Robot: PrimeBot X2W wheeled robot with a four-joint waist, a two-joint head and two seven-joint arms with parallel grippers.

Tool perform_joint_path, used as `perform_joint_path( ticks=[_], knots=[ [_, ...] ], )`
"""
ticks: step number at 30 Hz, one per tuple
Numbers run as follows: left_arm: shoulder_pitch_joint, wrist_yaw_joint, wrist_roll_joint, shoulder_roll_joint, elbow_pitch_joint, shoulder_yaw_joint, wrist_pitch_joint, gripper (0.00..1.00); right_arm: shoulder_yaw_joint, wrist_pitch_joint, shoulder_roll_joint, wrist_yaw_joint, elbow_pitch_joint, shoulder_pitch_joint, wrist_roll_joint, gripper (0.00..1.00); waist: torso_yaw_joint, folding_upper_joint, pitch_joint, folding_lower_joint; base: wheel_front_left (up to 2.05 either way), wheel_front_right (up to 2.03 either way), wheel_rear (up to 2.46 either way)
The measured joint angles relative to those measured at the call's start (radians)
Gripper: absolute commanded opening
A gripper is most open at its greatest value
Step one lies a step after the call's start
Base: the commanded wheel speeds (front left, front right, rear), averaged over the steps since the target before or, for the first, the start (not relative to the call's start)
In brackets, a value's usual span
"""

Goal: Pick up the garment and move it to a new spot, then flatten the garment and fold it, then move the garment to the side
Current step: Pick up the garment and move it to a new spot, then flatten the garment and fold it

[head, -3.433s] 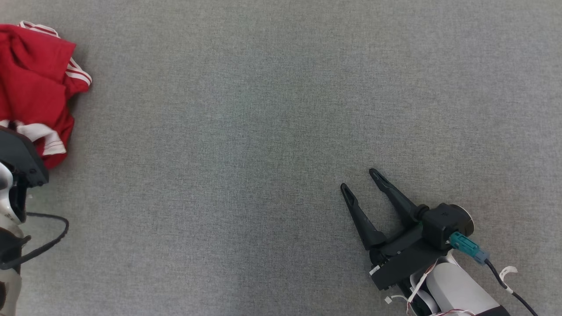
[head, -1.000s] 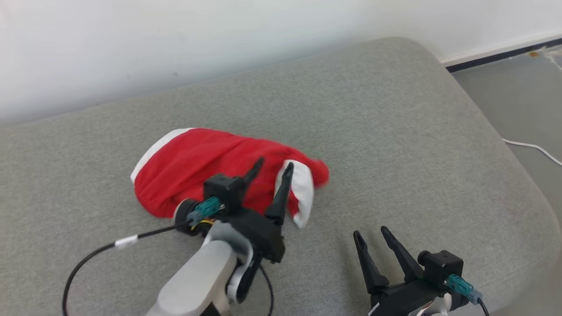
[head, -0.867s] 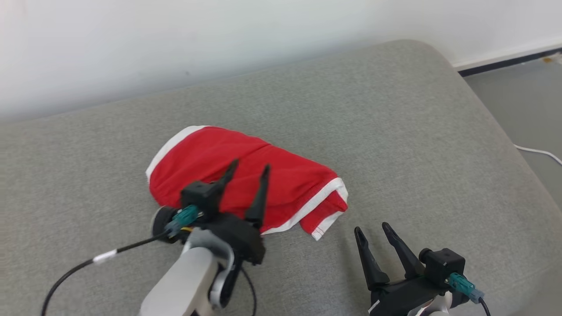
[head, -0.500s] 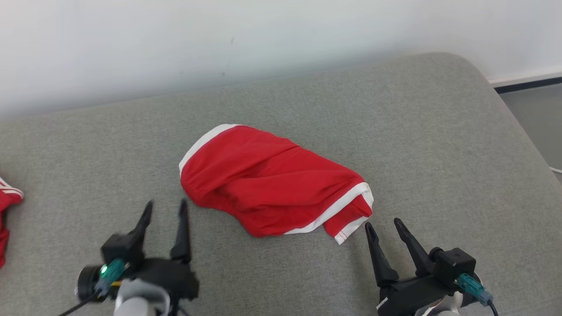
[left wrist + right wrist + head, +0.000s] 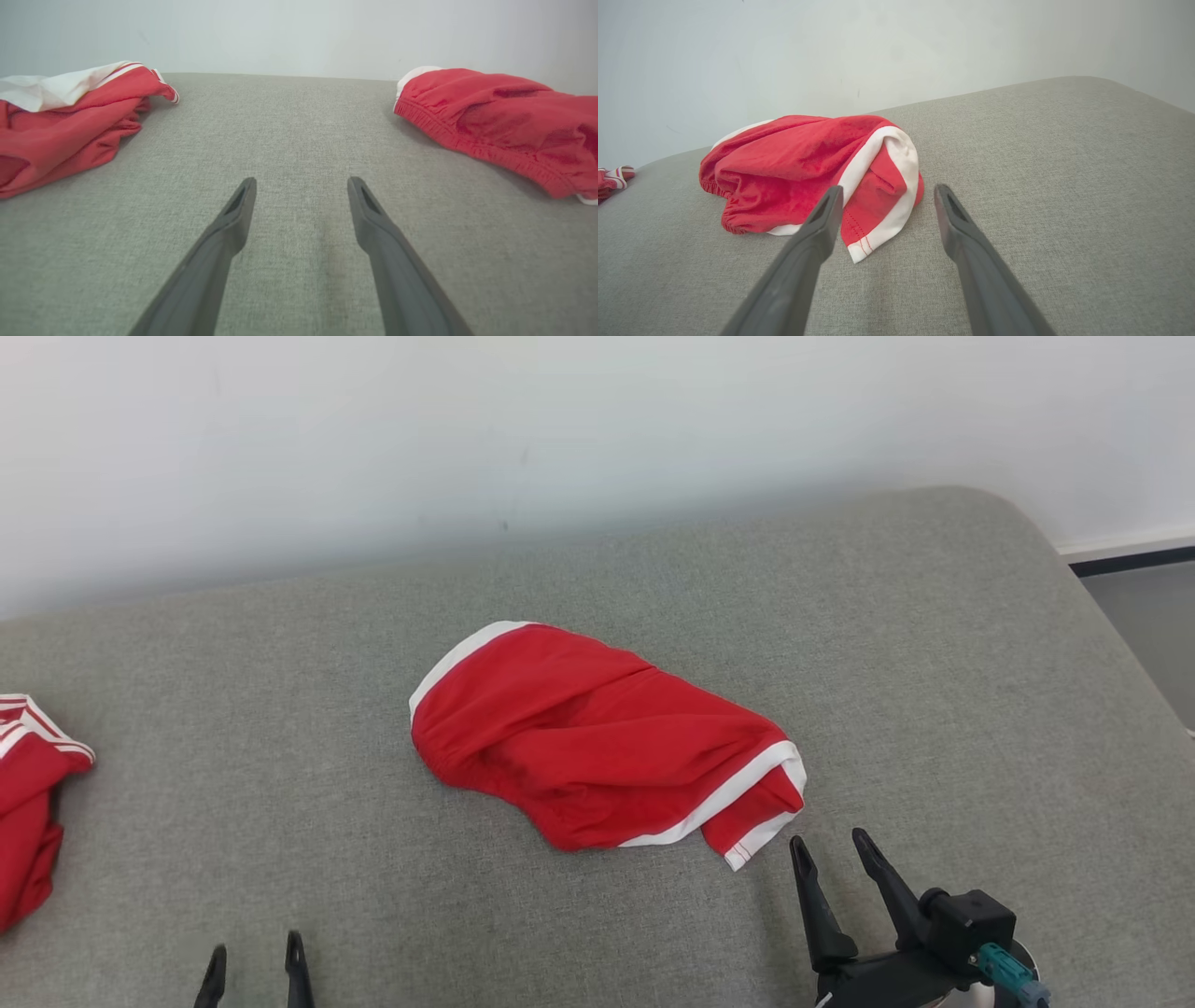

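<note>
The garment (image 5: 28, 784), a crumpled red jersey with striped red-and-white trim, lies at the far left of the grey cushion; its white sleeve (image 5: 51, 88) shows in the left wrist view, and its trim (image 5: 614, 177) in the right wrist view. Its lettering is hidden. My left gripper (image 5: 254, 959) is open and empty at the bottom edge, right of the jersey and apart from it; its fingers (image 5: 236, 210) point at bare cushion. My right gripper (image 5: 829, 849) is open and empty, low on the right.
Another red, white-edged garment (image 5: 597, 742) lies bunched in the middle of the grey cushion (image 5: 934, 663), its white-hemmed corner (image 5: 878, 219) just beyond my right fingertips. A white wall (image 5: 560, 429) runs behind. The cushion's rounded right edge drops to the floor (image 5: 1148, 616).
My left gripper let go of the red white-edged garment, which now lies bunched, and drew back to the lower left. The head camera swung left, bringing the jersey into view.
</note>
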Motion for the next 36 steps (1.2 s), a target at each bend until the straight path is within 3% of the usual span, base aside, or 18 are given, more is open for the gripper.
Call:
perform_joint_path(
  ticks=[7,15,24,33,36],
  knots=[
    [0.068,-0.04,0.045,-0.022,-0.023,0.055,0.0,1.0,-0.004,0.0,0.012,0.0,0.009,0.016,-0.003,1.0,0.001,0.0,-0.019,0.0,0.0,0.0,0.0],
    [0.056,-0.074,0.065,-0.03,-0.019,0.055,0.0,1.0,-0.005,0.0,0.017,0.0,0.012,0.016,-0.003,1.0,0.004,0.0001,-0.011,0.0,0.0,0.0,0.0],
    [-0.04,-0.117,0.002,-0.033,-0.002,-0.138,0.0,1.0,0.007,0.0,0.009,0.0,0.001,-0.017,0.001,1.0,-0.01,0.0002,0.049,0.0001,0.0,0.0,0.0],
    [-0.203,-0.123,-0.077,-0.033,0.086,-0.348,0.0,1.0,0.021,0.0,-0.007,0.0,-0.016,-0.072,0.01,1.0,-0.051,0.0003,0.156,0.0003,0.0,0.0,0.0],
    [-0.236,-0.126,-0.09,-0.037,0.119,-0.375,0.0,1.0,0.023,0.0,-0.012,0.0,-0.016,-0.081,0.014,1.0,-0.068,0.0002,0.183,0.0003,0.0,0.0,0.0]
  ],
)
